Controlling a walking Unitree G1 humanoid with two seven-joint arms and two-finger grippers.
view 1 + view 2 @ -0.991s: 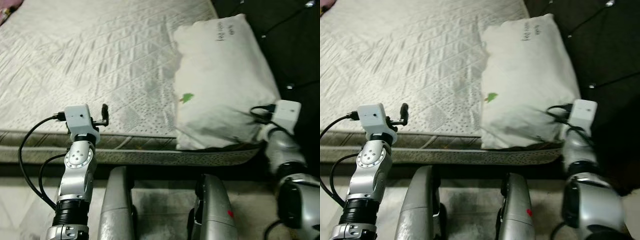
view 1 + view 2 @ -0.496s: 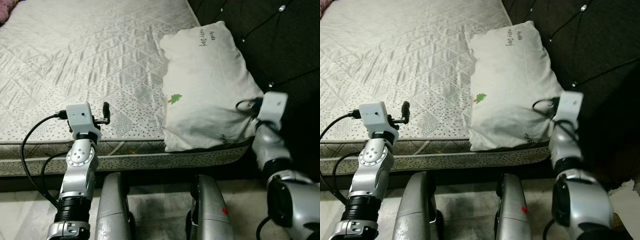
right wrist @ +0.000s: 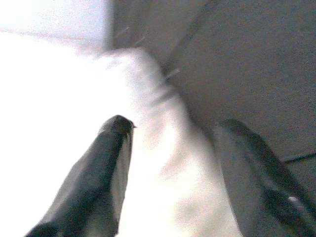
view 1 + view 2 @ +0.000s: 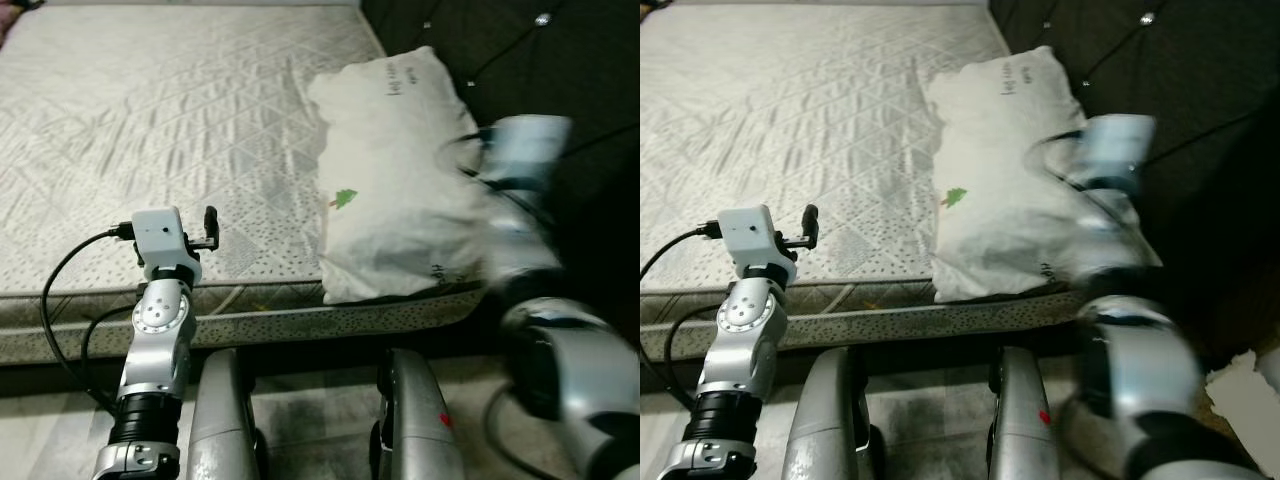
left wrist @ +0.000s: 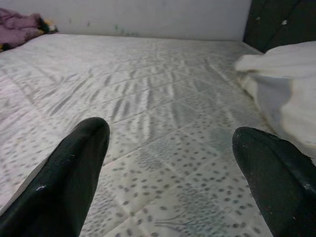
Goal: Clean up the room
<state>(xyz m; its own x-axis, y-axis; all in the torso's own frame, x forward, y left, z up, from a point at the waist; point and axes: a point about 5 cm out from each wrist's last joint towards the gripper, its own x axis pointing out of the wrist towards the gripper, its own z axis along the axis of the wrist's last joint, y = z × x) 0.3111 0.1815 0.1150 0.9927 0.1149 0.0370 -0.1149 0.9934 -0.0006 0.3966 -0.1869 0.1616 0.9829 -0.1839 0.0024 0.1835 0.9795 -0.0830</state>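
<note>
A white pillow [image 4: 400,180] with a small green tree print lies at the right end of the bare quilted mattress [image 4: 170,120], against the dark tufted headboard [image 4: 570,70]. My right arm [image 4: 520,150] is blurred with motion beside the pillow's right edge. In the right wrist view my right gripper [image 3: 173,128] is open, its fingers [image 3: 111,148] straddling a fold of the pillow [image 3: 59,108] next to the headboard [image 3: 247,59]. My left gripper [image 5: 170,133] is open and empty, held low over the mattress's front edge [image 5: 148,108].
The bed's front side [image 4: 300,310] runs across just before my legs [image 4: 230,420]. A purple cloth [image 5: 19,22] lies at the mattress's far corner by the pale wall [image 5: 148,17]. A white scrap [image 4: 1240,395] lies on the floor at the right.
My right arm has risen and swung forward along the pillow's right side, now blurred. The head camera has shifted a little. The left arm has stayed where it was.
</note>
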